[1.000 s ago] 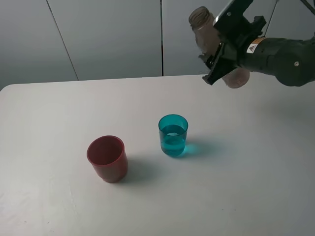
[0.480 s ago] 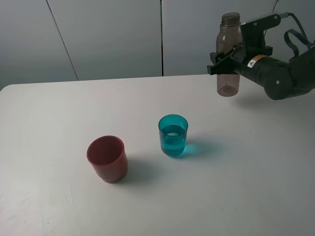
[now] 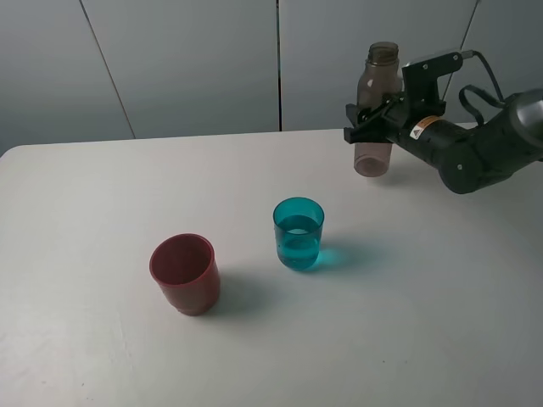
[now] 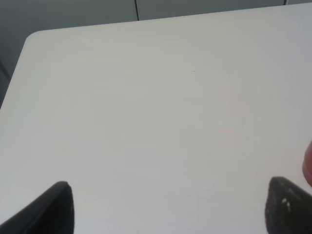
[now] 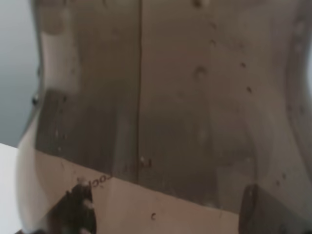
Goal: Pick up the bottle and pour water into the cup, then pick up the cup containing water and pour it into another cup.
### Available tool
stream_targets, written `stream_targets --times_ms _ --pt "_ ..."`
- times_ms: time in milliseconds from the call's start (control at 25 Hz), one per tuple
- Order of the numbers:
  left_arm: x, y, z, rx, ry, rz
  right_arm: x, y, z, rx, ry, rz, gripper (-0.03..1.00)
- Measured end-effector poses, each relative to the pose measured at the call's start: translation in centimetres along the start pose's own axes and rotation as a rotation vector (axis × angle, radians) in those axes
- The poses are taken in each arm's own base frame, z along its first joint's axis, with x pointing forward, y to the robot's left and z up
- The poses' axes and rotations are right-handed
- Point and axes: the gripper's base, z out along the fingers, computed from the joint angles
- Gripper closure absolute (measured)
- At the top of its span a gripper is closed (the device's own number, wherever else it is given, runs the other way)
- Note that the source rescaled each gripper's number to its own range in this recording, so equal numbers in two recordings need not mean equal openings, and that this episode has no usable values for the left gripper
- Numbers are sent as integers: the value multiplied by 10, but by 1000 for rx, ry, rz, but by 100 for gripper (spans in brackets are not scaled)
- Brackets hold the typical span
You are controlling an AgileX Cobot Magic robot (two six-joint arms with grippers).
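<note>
- The counter was wide and bare around the things, so I judged there was plenty of room to put the bottle down at the far right, well apart from both cups.
- The right arm reached in over that far right side, its jaws closed around the middle of the bottle.
- The bottle stood upright in the right jaws, mouth up. Its base was low over the counter, though I could not tell if it touched. In the right wrist view it filled the frame between the two fingertips.
- To finish this step well, I would keep it plumb, settle the base flat, and only then ease the jaws apart.
- The red cup stood empty, nearer me and left of the teal one.
- The teal cup held water mid-counter, well clear of the right jaws.
- The left jaws were spread wide over bare counter, holding nothing.
</note>
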Motion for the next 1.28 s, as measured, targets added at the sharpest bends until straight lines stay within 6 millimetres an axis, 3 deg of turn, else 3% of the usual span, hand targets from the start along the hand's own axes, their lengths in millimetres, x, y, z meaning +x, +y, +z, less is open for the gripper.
stream_targets --times_ms 640,720,760,800,840,1040,1280 --pt "0 0 0 0 0 0 22 6 3 -48 38 8 94" --pt "0 0 0 0 0 0 22 6 3 -47 36 18 57" --pt "0 0 0 0 0 0 22 6 3 -47 37 20 27" --pt "0 0 0 0 0 0 22 6 3 -47 37 23 10" --pt "0 0 0 0 0 0 22 6 3 -47 37 23 2" --pt "0 0 0 0 0 4 8 5 2 -47 2 17 -2" --pt "0 0 0 0 0 4 -40 1 -9 -31 -79 -7 -2"
